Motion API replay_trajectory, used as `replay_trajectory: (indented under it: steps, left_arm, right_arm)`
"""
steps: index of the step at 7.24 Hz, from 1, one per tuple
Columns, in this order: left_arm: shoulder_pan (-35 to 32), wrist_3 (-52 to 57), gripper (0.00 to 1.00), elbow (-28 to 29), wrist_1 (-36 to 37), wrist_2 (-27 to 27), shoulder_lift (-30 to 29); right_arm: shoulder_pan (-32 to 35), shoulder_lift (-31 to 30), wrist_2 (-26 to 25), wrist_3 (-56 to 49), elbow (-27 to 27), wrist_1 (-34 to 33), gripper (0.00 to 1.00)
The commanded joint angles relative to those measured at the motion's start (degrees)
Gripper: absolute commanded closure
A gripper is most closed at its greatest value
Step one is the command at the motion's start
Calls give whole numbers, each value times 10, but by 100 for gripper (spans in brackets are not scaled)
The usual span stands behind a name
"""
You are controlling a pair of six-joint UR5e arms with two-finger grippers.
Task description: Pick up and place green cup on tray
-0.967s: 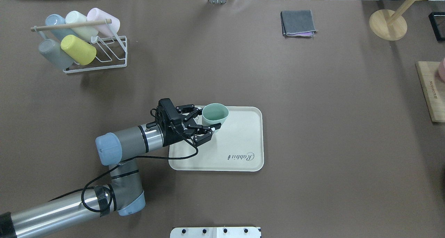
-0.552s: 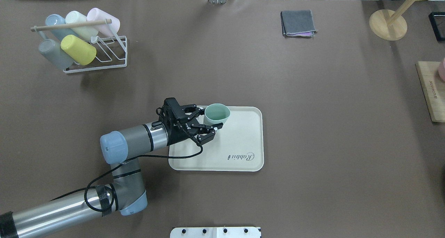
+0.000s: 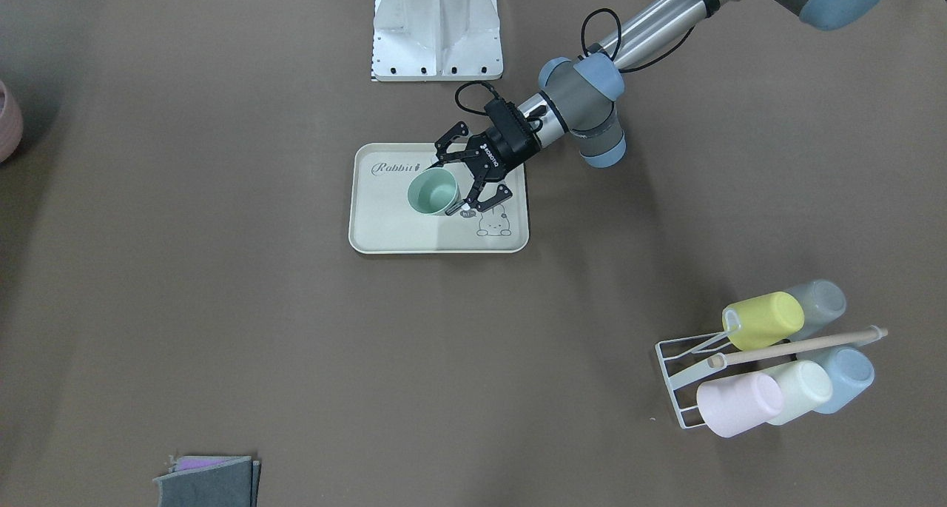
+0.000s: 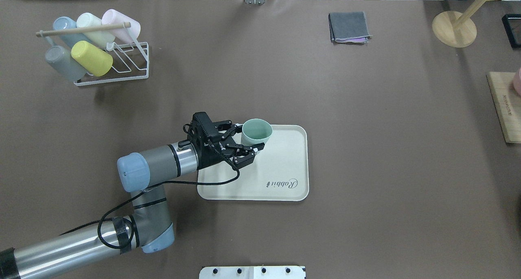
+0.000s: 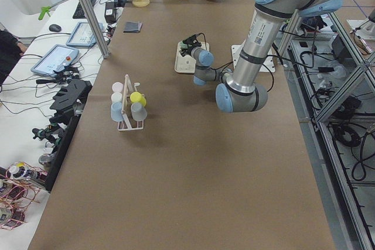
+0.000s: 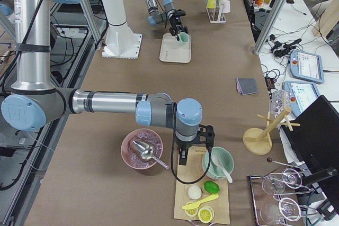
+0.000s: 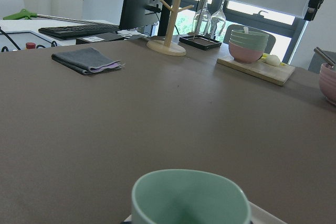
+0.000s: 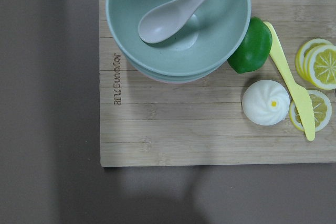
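One cup, one tray, and I'm nearly there. Starting at the left of the overhead view, my left hand point(image 4: 249, 141) reaches in across the tray's left edge. It is opening around the green cup point(image 4: 256, 131), which is mouth up and close to upright. The cup is over the tray point(image 4: 285, 165), near the middle of its far edge. The front view puts it nearer the middle, so I judge it is hanging above the surface rather than resting on it.

The job now is to finish opening the fingers and let the cup settle upright. The base should land on the flat floor inside the raised rim, not on the rim. Then I back out along the arm's line without nudging the cup's wall.

Far to the right, my right hand point(image 6: 186, 154) hovers over the wooden board point(image 8: 184, 140). It is wide open.
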Motion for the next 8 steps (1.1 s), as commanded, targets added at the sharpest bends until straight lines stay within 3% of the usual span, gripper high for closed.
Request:
replay_trajectory:
  steps: [1, 4, 6, 8]
  left_arm:
    - [0, -4, 19, -1, 1, 1, 2]
    - [0, -4, 13, -2, 2, 1, 4]
    - [-3, 1, 2, -2, 2, -2, 3]
    - [-4, 1, 2, -19, 7, -2, 1]
  right_arm:
    - [0, 0, 1, 0, 0, 0, 0]
    - [0, -1, 1, 0, 0, 0, 0]
    - [0, 0, 1, 1, 0, 0, 0]
    - [0, -1, 1, 1, 0, 0, 0]
